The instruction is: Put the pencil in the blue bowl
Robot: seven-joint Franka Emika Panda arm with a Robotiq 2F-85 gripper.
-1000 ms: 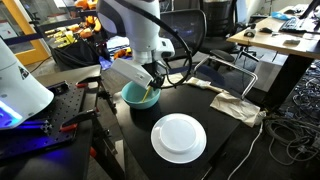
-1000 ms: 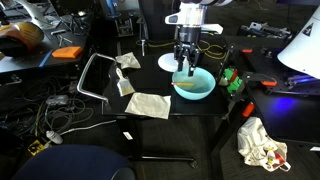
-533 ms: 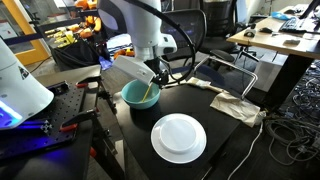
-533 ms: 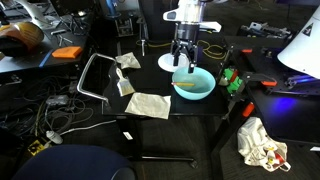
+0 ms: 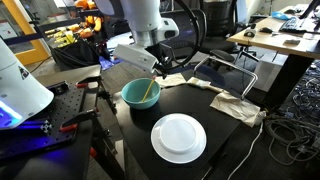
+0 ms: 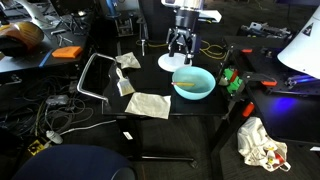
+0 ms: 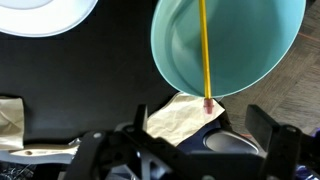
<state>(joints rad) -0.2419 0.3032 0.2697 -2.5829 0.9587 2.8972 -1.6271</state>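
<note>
Pencil (image 7: 205, 50) lies in blue bowl (image 7: 265, 60), running 12 to 6 o'clock in the wrist view, with its 6 o'clock end propped at the rim. Tool (image 6: 181, 44) is spread and empty above the bowl. Judgement: retreat straight up, with no sideways drift that could clip the propped end.

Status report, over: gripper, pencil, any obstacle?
Gripper open, empty, above the blue bowl. Pencil inside bowl, one end resting on rim. White plate apart, not blocking.
</note>
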